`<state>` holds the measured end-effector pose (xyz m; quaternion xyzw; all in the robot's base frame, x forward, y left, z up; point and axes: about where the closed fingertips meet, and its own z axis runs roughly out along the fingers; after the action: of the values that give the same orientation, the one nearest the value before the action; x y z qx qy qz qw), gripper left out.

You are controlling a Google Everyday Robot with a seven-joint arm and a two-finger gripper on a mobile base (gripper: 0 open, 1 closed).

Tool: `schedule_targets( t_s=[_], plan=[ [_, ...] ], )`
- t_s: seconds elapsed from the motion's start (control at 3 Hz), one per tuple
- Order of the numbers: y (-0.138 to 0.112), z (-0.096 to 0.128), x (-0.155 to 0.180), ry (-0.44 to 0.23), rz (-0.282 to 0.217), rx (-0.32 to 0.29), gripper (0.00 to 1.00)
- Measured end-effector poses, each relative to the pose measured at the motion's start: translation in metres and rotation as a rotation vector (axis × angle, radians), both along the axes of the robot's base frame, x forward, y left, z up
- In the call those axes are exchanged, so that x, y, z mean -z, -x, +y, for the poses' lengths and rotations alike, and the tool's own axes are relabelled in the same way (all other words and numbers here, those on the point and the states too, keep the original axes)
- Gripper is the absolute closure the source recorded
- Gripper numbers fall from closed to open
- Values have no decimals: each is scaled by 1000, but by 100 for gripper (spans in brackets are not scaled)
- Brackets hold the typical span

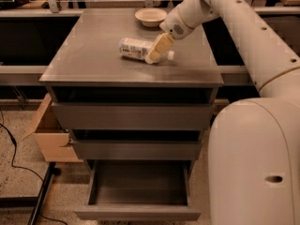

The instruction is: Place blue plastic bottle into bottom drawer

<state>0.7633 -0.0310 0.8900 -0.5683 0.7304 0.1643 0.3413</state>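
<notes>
- The arm (243, 18) is white, thick and round like a pipe.
- Small dark dots (280, 45) run along it.
- A thin tan ring (281, 78) goes round one joint.
- The wrist (185, 20) has a patch of tiny holes (178, 29).
- The gripper (153, 55) is tan, at the arm's tip, low over the cabinet top (93, 55).
- The body (248, 149) is a big smooth white shell with one dark oval slot (274, 178).
</notes>
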Motion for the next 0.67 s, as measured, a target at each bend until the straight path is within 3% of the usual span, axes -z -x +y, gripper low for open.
schedule_targets(
  t_s=[0.67],
  plan=[
    [-21,18,25,2,27,17,41]
  ],
)
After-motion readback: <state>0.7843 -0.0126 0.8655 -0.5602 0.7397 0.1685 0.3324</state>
